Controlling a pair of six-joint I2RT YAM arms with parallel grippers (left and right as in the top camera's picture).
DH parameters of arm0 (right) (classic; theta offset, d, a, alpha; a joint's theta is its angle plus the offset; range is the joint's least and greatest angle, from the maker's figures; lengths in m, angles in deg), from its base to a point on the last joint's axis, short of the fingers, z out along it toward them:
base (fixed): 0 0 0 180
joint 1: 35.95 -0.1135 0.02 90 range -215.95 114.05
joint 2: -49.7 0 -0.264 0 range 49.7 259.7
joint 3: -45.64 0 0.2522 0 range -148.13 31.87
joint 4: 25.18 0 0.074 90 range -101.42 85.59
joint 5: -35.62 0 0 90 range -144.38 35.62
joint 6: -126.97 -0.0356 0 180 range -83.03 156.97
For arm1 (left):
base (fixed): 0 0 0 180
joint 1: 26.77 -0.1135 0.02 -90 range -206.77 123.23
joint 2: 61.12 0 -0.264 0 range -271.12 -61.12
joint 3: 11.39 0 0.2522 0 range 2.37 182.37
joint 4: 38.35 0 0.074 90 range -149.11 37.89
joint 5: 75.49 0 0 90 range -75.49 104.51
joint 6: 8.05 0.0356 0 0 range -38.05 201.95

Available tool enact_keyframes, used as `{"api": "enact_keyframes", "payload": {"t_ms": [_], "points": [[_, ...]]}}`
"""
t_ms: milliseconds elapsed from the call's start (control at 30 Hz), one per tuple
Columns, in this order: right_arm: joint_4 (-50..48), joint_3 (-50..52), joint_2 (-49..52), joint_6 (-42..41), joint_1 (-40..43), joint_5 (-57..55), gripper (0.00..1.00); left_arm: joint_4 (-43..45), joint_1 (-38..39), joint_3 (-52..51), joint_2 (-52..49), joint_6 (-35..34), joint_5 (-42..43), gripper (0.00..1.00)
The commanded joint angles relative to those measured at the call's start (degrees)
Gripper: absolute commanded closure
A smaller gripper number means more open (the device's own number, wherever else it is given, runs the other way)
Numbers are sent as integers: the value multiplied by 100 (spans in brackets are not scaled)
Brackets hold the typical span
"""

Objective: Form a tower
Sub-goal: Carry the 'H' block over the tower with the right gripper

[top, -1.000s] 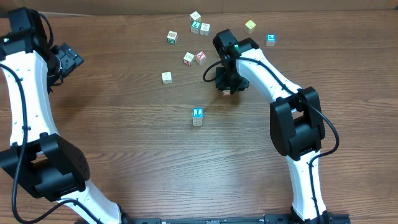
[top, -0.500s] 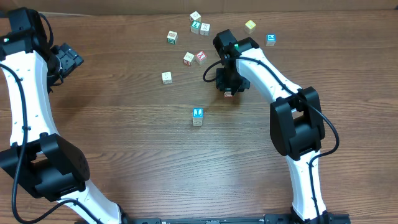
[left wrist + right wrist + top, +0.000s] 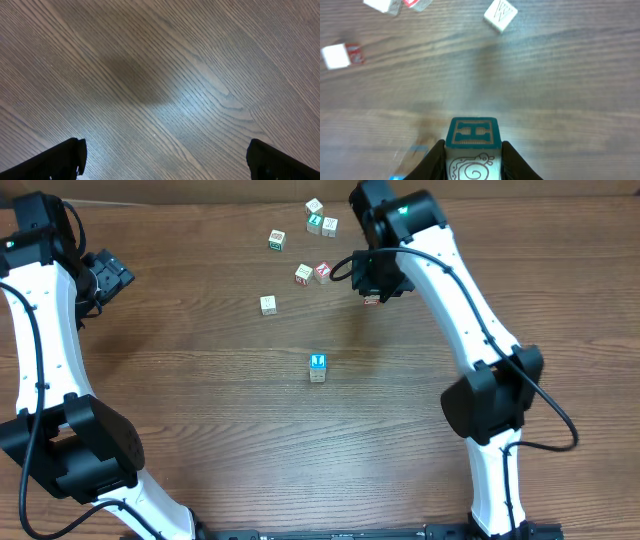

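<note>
**Holding one cube, well clear of the tower**

Pinches a teal-faced letter cube [image 3: 472, 136] between the fingers of the right gripper [image 3: 372, 295], over the far side of the table [image 3: 200, 400]. Shows the tower [image 3: 318, 367] upright mid-table, well apart, blue face up. Finds loose cubes [image 3: 304, 273] just left of the grip, none touching. Possibly catches the tower's blue top in the wrist view's blurred lower-left corner. Holds the left gripper [image 3: 110, 277] spread wide over bare wood.
</note>
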Motion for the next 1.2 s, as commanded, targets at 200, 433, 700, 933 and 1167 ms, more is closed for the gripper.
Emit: {"api": "enact_keyframes", "payload": {"t_ms": [200,433,700,933,1167], "points": [[667,-136,-293,-2,-304,490,75,7,28,4,13,28,-31,1],[669,-136,-295,-26,-616,813,76,7,28,4,13,28,-31,0],[667,-118,-293,-199,-1106,811,76,7,28,4,13,28,-31,1],[669,61,-293,-400,-1519,750,76,7,28,4,13,28,-31,0],[654,216,-293,-815,-1641,466,76,7,28,4,13,28,-31,0]]}}
